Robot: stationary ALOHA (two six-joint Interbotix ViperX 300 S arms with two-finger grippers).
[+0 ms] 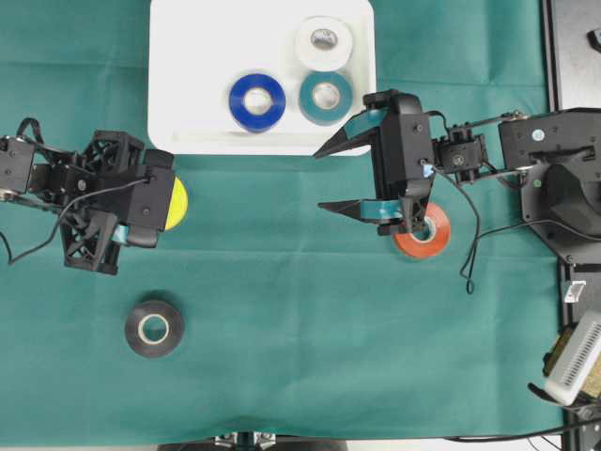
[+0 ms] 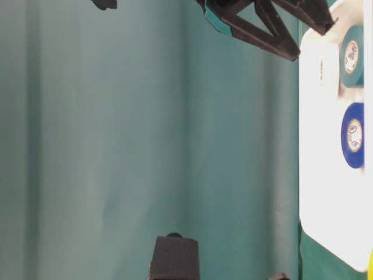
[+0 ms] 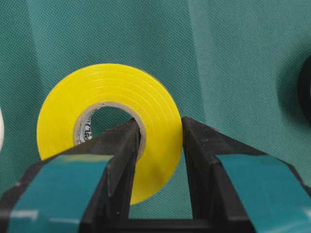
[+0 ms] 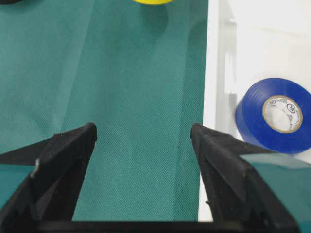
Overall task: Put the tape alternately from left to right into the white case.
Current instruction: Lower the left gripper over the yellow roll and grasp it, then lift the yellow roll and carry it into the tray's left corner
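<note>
The white case (image 1: 188,75) lies at the top middle and holds a blue tape (image 1: 256,101), a teal tape (image 1: 326,97) and a white tape (image 1: 323,40). My left gripper (image 3: 160,131) is shut on a yellow tape (image 3: 121,92), one finger through its hole and the other on its outer face. In the overhead view that yellow tape (image 1: 178,202) sits just below the case's left corner, under my left gripper (image 1: 155,199). My right gripper (image 1: 322,178) hangs open and empty beside the case's lower right edge, over bare cloth (image 4: 143,73). An orange tape (image 1: 424,237) lies under the right arm.
A black tape (image 1: 154,328) lies on the green cloth at the lower left. The blue tape (image 4: 274,114) and the case wall (image 4: 216,73) stand up and to the left of my right gripper (image 4: 143,128) in the overhead view. A dark frame (image 1: 573,56) borders the table's right side.
</note>
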